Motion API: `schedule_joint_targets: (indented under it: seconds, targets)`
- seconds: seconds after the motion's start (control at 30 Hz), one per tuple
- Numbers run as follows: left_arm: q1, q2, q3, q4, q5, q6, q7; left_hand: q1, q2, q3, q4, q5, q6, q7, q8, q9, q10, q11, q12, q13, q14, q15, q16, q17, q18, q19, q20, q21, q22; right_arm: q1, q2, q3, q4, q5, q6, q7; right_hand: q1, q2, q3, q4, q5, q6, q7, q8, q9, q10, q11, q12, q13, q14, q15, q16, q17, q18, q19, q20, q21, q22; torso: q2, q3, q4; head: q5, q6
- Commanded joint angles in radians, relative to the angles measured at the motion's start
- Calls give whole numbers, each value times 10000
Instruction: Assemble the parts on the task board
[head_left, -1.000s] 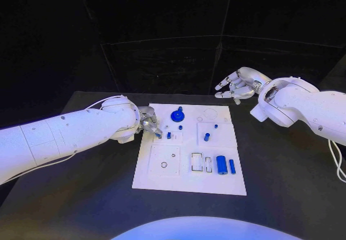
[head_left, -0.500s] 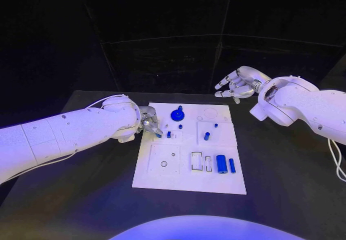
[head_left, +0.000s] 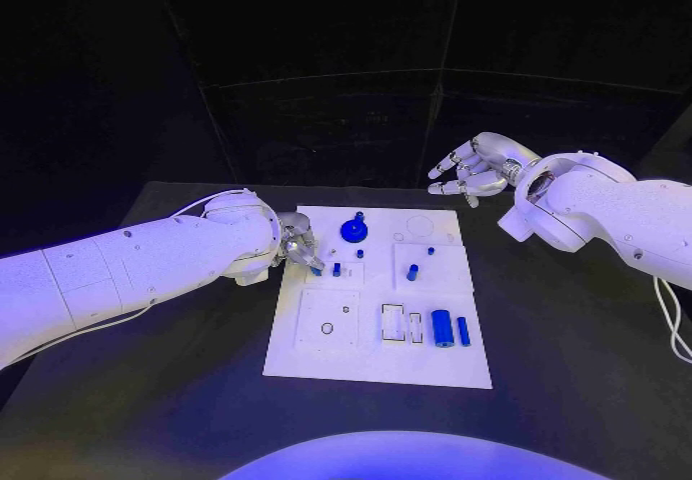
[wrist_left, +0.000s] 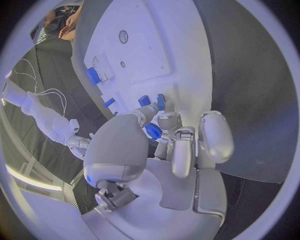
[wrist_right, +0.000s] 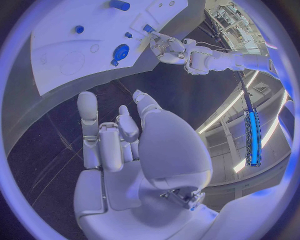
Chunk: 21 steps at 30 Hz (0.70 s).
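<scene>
Two hands beside task board (head_left: 378, 300)

Dim violet light, black backdrop; wrist views fisheye-bent at rims.

Task board (head_left: 378, 372): white rectangular plate, flat on black table, centre, long side running away from robot. Surface shows outlined recesses and small round holes.

Round blue knob part (head_left: 355, 232): near far edge, standing in board.

Small blue pegs (head_left: 413, 272): mid-board, several, apart from each other.

Large blue cylinder (head_left: 443, 328): lying flat near right edge, slimmer blue cylinder (head_left: 463, 331) just beside it, parallel.
</scene>
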<state>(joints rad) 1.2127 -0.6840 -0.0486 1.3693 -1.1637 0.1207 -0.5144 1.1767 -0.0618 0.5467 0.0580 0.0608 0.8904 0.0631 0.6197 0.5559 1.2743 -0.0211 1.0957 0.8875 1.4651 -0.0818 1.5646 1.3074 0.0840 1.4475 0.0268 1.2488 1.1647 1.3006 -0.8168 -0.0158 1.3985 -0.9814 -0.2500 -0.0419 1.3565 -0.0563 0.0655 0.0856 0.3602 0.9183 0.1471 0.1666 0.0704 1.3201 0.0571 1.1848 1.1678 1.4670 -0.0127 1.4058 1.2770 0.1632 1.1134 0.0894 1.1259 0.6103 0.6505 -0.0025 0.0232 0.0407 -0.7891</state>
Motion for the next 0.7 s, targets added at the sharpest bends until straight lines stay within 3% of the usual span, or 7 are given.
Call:
schedule_joint_targets:
  seconds: [0.03, 0.7]
  targets:
    - [-10, -1, -16, 14, -71, -99, -1, 43, 6, 1389, -1333, 28, -17, -66, 45, 11, 64, 4, 23, 5, 1057, 2, 62, 2634, 18, 75, -2, 52, 24, 20, 5, 8, 4, -19, 40, 96, 50, 75, 19, 28, 65, -57, 18, 30, -13, -63, 13, -26, -2, 435, -51, -23, 4, 55, -35, 7, -64, -2, -1, -5, -1, -7, -12]
    - [-57, -273, -15, 450, -72, -887, 144, 15, -37, 1488, -1357, 46, 5, -77, 88, 30, 144, -8, 91, 83, 1057, -6, 62, 2634, 6, 100, -8, 100, 88, 19, 22, 8, -26, -19, 50, 110, 56, 80, 28, 36, 74, -59, 20, 37, -12, -62, 14, -22, -2, 436, -51, -26, 2, 56, -33, 7, -69, -8, -8, -1, 10, 20, -56]
